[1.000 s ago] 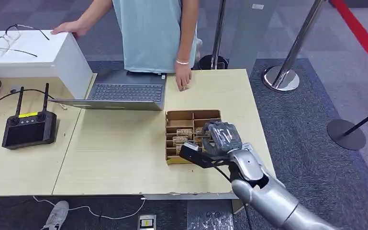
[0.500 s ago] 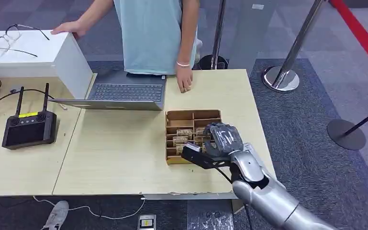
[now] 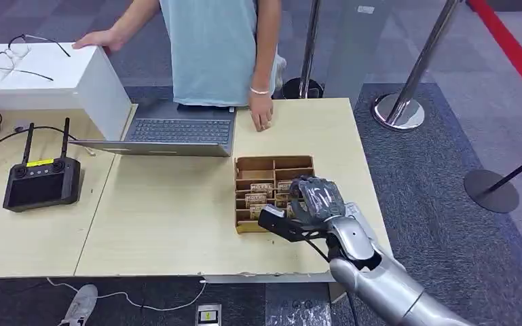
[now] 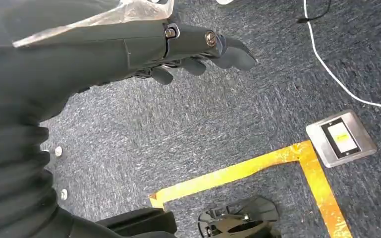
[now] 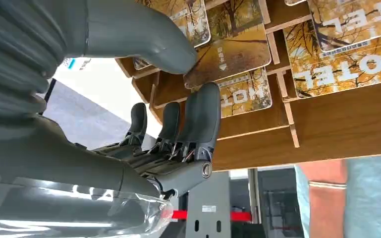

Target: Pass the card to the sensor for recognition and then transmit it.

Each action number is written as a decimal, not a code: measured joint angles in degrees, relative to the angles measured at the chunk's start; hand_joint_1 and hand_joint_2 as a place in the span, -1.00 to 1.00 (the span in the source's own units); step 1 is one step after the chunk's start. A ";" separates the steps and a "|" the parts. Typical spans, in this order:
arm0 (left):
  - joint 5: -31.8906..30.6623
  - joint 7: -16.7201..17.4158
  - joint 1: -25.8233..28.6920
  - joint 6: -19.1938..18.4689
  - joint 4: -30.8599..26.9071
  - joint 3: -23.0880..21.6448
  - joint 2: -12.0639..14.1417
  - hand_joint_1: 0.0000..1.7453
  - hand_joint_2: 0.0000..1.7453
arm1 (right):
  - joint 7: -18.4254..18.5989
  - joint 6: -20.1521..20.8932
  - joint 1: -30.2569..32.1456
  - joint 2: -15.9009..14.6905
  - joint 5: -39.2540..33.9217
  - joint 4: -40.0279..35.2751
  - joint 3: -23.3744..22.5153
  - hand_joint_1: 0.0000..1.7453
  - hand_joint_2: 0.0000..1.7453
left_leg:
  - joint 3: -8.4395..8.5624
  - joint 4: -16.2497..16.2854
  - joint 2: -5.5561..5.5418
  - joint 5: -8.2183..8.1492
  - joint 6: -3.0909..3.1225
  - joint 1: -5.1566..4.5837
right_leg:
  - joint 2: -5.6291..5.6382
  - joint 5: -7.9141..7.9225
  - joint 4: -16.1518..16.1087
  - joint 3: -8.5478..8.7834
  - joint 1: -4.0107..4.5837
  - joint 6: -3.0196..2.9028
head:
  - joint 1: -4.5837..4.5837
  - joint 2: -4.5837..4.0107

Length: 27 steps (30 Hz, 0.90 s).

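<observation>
- Stage, as I judge it: early. The right hand [image 3: 314, 198] is over the near right part of the wooden card rack [image 3: 256, 164] on the table [image 3: 170, 217]; the pick-up is under way, and the pass to a sensor and the handing-on are both left.
- Right wrist view: the thick grey thumb [image 5: 143, 42] lies on one face of a card [image 5: 230, 47], and a darker finger [image 5: 201, 116] is at the card's edge on the other side. The card looks pinched between them. It sits tilted against its neighbours, so it seems part-lifted from its slot; I cannot tell whether it is clear of the rack.
- No sensor can be made out with certainty. A laptop [image 3: 176, 129] and a black handheld controller with two aerials [image 3: 41, 180] lie on the table farther off.
- Left hand [image 4: 188, 47]: hangs over blue-grey carpet, fingers open, nothing in it.
- Cards: thin, flat, rounded corners, glossy print of autumn trees in yellow-brown, the word HOTEL in pale letters. Stiff by the look, likely slippery on the flat.
- Rack: thin brown board, slotted dividers making small compartments, several filled.
- Table: pale matte wood finish.
- A person in a light blue top [image 3: 217, 47] stands at the far side, one hand resting on the table edge near the laptop.
</observation>
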 joint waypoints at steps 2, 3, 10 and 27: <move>0.00 0.00 0.00 0.00 0.00 0.00 -0.02 -1.00 1.00 | -0.15 -0.09 0.00 0.09 0.00 0.17 0.00 0.04 1.00 | 0.01 0.00 0.00 0.00 0.00 0.00 | 0.00 0.00 0.00 0.01 0.00 0.00 | 0.00 0.00; 0.00 0.00 0.00 0.00 0.00 0.00 -0.02 -1.00 1.00 | -0.26 -0.15 0.00 0.11 0.00 0.26 0.00 0.04 1.00 | 0.02 0.00 0.00 0.00 0.00 0.00 | 0.00 0.00 0.00 0.01 0.00 0.00 | 0.00 0.00; 0.00 0.02 0.00 -0.02 0.00 0.00 -0.07 -1.00 1.00 | -0.50 -0.15 0.15 0.39 0.00 0.44 0.02 0.06 1.00 | 0.02 0.00 0.01 0.00 0.00 0.00 | 0.00 0.00 0.00 0.02 0.00 0.00 | 0.02 0.00; -0.20 0.52 0.00 -0.52 0.00 0.00 -0.22 -1.00 1.00 | -0.59 0.09 -0.62 0.48 0.00 0.79 -0.33 0.10 1.00 | -0.01 0.00 0.00 0.00 0.00 0.00 | 0.00 0.00 0.00 0.00 0.00 0.00 | 0.00 0.00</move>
